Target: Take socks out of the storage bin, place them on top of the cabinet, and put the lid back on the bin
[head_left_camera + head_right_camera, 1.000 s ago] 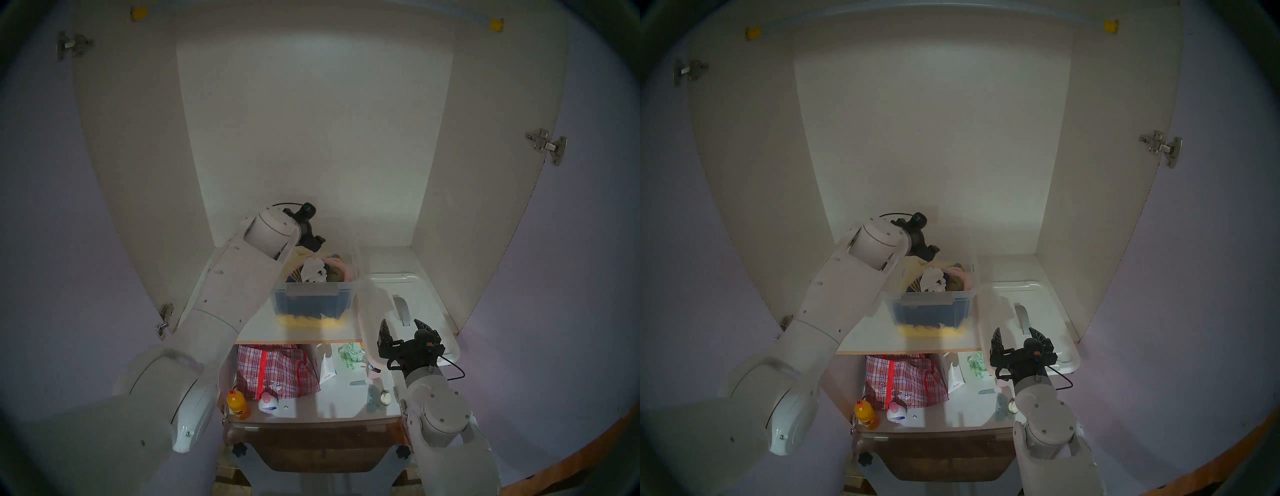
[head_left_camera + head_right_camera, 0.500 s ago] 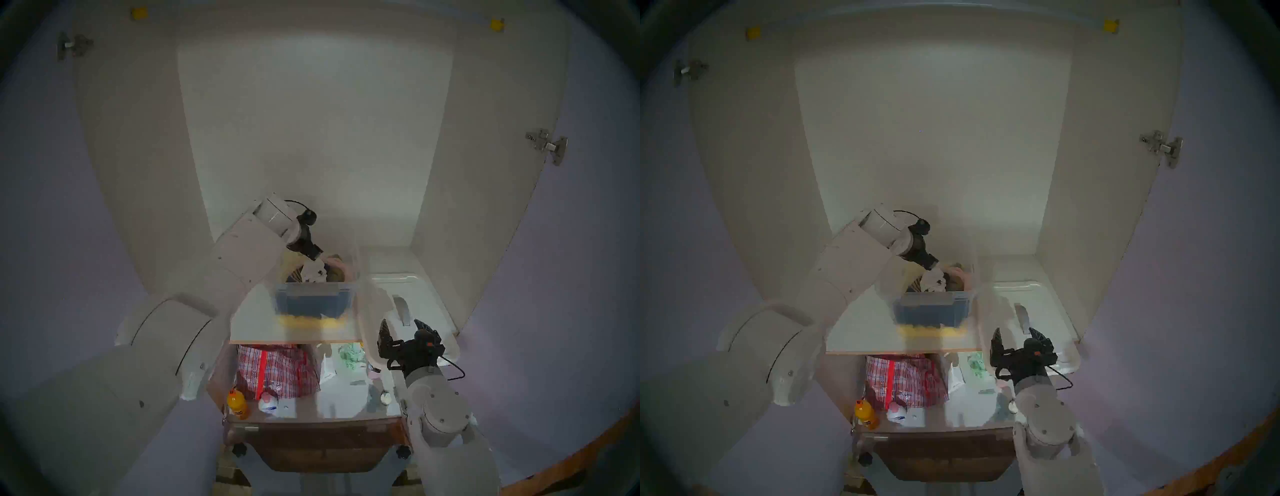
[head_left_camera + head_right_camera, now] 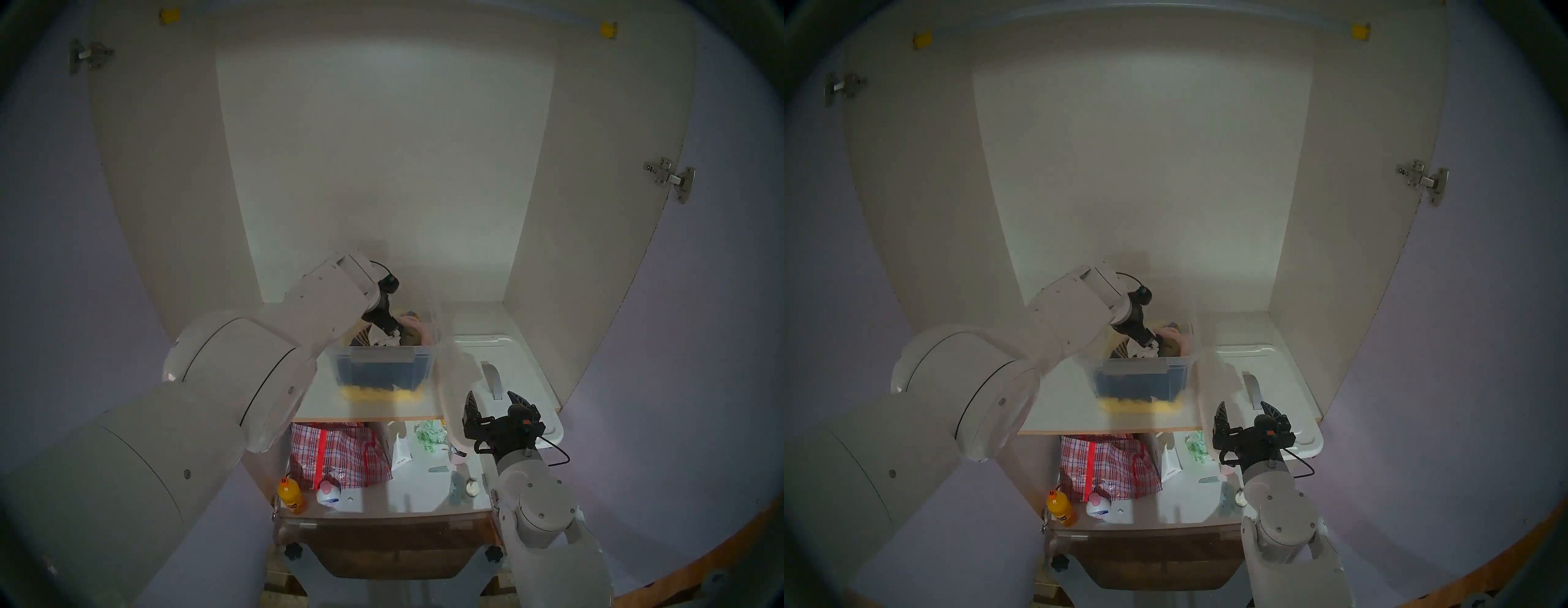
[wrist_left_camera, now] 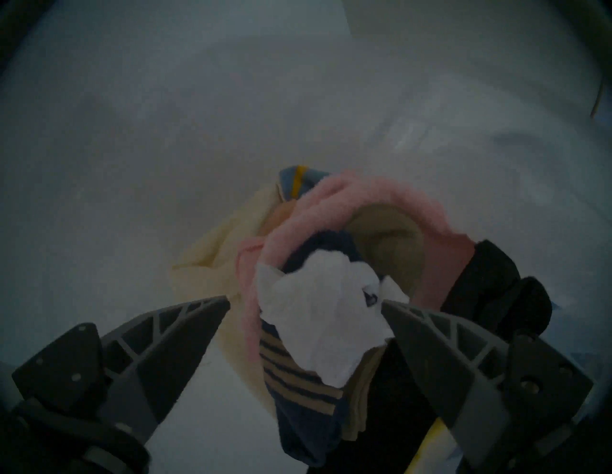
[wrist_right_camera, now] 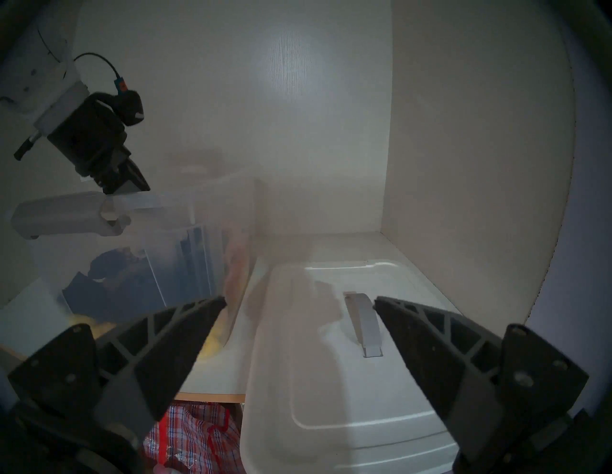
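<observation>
The clear storage bin [image 3: 382, 365] stands open on the white shelf board [image 3: 318, 399] of the cabinet [image 3: 382, 170]. The socks [image 4: 318, 314], a white bundle with a dark mark, lie on top of the clothes inside. My left gripper [image 4: 305, 301] reaches down into the bin, open, with one finger on each side of the socks. From the head its fingers [image 3: 388, 329] hide only part of the socks [image 3: 392, 338]. The white lid [image 3: 522, 373] with a grey handle lies flat on the shelf to the bin's right, overhanging the front edge. My right gripper [image 3: 492, 397] hovers open above the lid's front [image 5: 331, 380], holding nothing.
Around the socks lie a pink cloth [image 4: 347, 205], a pale yellow cloth [image 4: 218, 251] and a navy garment with tan stripes [image 4: 298, 380]. Below the shelf are a red checked bag [image 3: 339, 454], an orange bottle [image 3: 291, 494] and a white bottle [image 3: 329, 494]. The cabinet's side walls stand close on both sides.
My left arm swung round, its wrist turned, and the open gripper came down from the bin's back left rim onto the socks. The right arm has not moved.
</observation>
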`<state>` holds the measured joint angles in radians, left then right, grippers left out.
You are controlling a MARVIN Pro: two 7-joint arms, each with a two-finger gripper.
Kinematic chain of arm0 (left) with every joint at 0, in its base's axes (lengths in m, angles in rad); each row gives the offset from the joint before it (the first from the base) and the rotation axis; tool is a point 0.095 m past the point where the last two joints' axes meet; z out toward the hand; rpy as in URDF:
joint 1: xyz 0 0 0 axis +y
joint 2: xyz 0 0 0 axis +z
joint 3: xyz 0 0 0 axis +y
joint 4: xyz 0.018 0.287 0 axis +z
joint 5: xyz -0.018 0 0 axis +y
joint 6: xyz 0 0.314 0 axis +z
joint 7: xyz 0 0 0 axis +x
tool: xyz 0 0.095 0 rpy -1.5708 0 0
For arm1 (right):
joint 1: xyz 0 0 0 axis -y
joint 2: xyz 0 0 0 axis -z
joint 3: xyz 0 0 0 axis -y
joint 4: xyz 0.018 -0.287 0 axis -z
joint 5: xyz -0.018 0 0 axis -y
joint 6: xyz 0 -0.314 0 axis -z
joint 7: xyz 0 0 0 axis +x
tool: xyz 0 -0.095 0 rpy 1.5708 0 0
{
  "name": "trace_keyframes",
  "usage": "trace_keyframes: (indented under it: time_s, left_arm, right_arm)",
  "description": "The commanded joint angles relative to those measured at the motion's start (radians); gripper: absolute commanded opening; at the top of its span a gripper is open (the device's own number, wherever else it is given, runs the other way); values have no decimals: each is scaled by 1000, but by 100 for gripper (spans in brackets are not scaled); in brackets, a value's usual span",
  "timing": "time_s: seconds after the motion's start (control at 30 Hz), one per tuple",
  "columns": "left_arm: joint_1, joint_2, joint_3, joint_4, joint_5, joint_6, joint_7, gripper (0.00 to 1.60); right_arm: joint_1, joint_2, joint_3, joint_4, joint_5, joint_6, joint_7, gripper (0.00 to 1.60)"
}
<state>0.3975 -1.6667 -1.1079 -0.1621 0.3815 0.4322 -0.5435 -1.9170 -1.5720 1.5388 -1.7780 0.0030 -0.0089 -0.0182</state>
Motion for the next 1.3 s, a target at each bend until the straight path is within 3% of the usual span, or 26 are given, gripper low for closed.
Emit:
trace_keyframes:
  time_s: [0.0, 0.47, 0.67, 0.7, 0.73, 0.77, 0.93, 1.27]
  left_arm:
    - [-37, -12, -12, -6, -9, -29, 6, 160]
    - [-24, -20, -23, 6, -12, -59, 39, 160]
    - [4, -22, -36, 5, -21, -91, 89, 160]
    - [8, -22, -44, 2, -27, -99, 100, 98]
    - [9, -23, -50, 1, -33, -106, 104, 98]
    - [9, -24, -54, 1, -34, -108, 109, 0]
    - [20, -23, -56, 11, -29, -117, 126, 0]
    - [9, 15, -157, -55, -68, -226, 306, 0]
  right_arm:
    - [9, -1, -2, -26, 1, -5, 1, 160]
    - [9, -1, -2, -25, 1, -6, 1, 160]
    - [9, -1, -2, -25, 1, -6, 1, 160]
    - [9, -1, -2, -25, 1, -6, 1, 160]
    - [9, -1, -2, -25, 1, -6, 1, 160]
    - [9, -1, -2, -25, 1, -6, 1, 160]
    - [9, -1, -2, -25, 1, -6, 1, 160]
    - [10, -1, -2, -24, 1, -6, 1, 160]
